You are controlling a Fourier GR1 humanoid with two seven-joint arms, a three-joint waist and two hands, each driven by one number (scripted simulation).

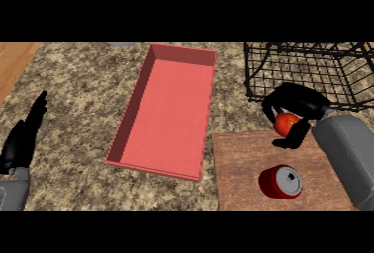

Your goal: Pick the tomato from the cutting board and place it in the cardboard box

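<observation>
Right hand (298, 106) holds the tomato (286, 123).
Its fingers are curled round the tomato, above the cutting board's (241, 173) far edge.

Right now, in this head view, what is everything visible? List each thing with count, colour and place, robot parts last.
tomato: one, red-orange, held in the right hand above the cutting board's far edge
cutting board: one, brown wood, lower right on the counter
round can: one, red with a grey top, standing upright on the cutting board
box: one, red-pink, long and open-topped, centre of the counter
wire basket: one, black, upper right
counter: one, speckled stone
left hand: one, black, open, resting at the left edge, fingers up
right hand: one, black, on a grey forearm, curled round the tomato
</observation>
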